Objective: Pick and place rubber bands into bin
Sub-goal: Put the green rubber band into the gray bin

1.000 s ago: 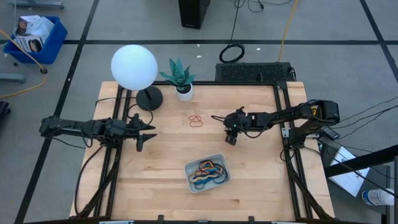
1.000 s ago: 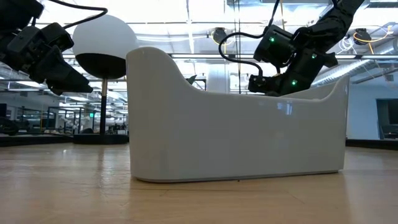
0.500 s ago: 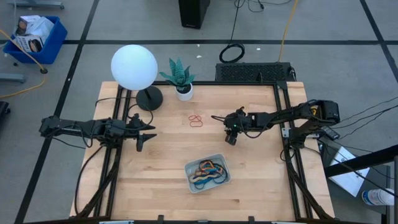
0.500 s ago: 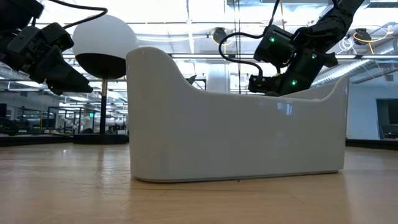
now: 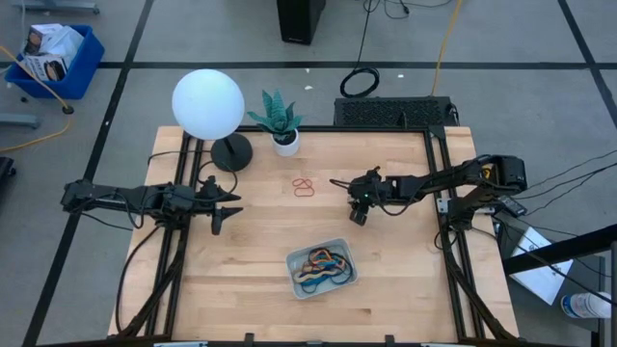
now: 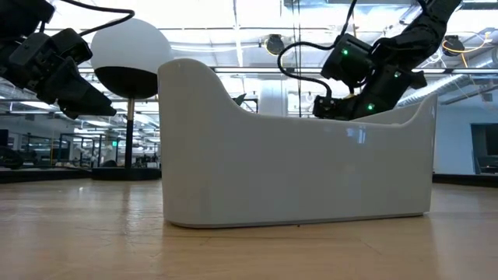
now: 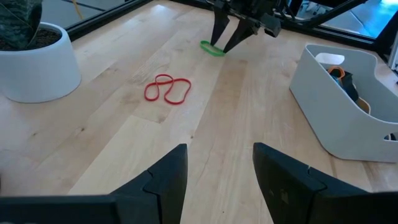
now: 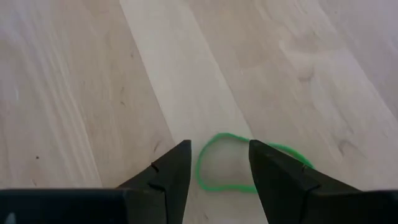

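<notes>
hovering low over the wooden table (image 5: 251,270), the right gripper (image 5: 358,214) has its two fingers (image 8: 166,174) spread apart, pointing down at a green rubber band (image 8: 239,167) that lies flat on the wood. in the right wrist view the green loop sits right between and just beyond the fingertips, and i can't tell if the tips actually touch it. nothing is pinched between them. the left wrist view shows the same thing from across the table: the open right gripper (image 7: 228,38) standing over the green band (image 7: 212,48).

the bin (image 5: 348,272) is nearer the front edge of the table, well apart from that gripper, with a tangle of rubber bands (image 5: 321,263) already inside it, blue, orange and black ones from what i can make out. a red rubber band (image 5: 304,187) twisted into a figure eight lies loose on the wood between the right gripper and the little potted plant (image 5: 280,121).

the left gripper (image 5: 229,204) waits over the left side of the table, fingers (image 7: 166,176) apart and empty, close to the round white lamp (image 5: 207,104).
</notes>
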Controlling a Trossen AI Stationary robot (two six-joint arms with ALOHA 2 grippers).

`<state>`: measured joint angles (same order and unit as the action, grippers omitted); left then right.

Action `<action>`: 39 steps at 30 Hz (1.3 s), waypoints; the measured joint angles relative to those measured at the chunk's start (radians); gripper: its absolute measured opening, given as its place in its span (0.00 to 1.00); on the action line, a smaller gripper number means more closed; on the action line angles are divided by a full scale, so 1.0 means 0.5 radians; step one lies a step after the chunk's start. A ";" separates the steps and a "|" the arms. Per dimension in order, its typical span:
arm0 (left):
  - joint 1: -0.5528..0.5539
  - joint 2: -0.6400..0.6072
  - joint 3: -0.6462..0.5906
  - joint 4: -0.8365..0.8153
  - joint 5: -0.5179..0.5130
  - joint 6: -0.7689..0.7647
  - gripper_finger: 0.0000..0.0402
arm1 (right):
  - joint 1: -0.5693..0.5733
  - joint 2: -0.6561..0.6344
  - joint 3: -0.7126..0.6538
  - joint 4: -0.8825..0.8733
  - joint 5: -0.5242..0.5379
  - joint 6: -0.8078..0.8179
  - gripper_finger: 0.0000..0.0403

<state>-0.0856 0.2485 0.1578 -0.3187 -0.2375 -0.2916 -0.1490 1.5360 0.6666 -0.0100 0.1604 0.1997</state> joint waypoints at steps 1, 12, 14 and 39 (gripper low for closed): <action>0.000 0.000 0.000 0.001 0.000 0.000 0.47 | 0.000 0.000 0.000 0.001 0.000 -0.001 0.38; 0.000 0.000 0.000 0.001 -0.001 -0.001 0.47 | 0.012 0.239 0.010 0.122 -0.001 0.075 0.38; 0.000 0.001 0.000 0.001 -0.001 -0.001 0.47 | 0.014 0.271 0.009 0.130 0.001 0.102 0.35; 0.000 0.000 0.001 0.003 0.000 -0.001 0.47 | 0.014 -0.278 -0.003 0.338 0.035 0.153 0.00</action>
<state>-0.0855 0.2485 0.1581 -0.3172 -0.2377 -0.2920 -0.1421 1.3970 0.6651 0.1591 0.1780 0.2763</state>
